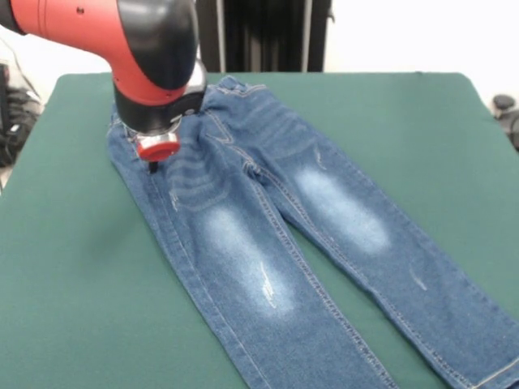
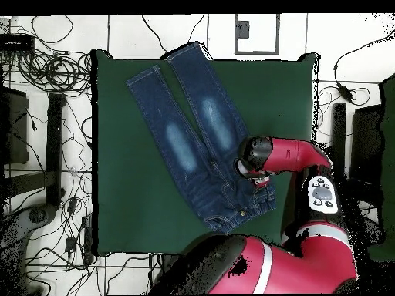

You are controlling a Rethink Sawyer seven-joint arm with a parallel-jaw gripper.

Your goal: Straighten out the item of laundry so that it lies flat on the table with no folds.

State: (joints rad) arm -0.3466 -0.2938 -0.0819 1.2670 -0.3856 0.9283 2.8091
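Green felt-like cloth covers the big rectangular table (image 1: 73, 284), and spread across it is the small pair of blue denim jeans (image 1: 268, 243) with faded whitish knee patches, legs running diagonally, one hem reaching the table's edge in the overhead view. They look close to flat already, with light creasing near the hip. Over that hip comes the red and black arm, its gripper (image 1: 153, 166) down at the waist-side seam; whether it is open or closed I cannot tell. Denim like this should be soft and light but drags on felt, so the thick waistband or a hem looks the best hold.
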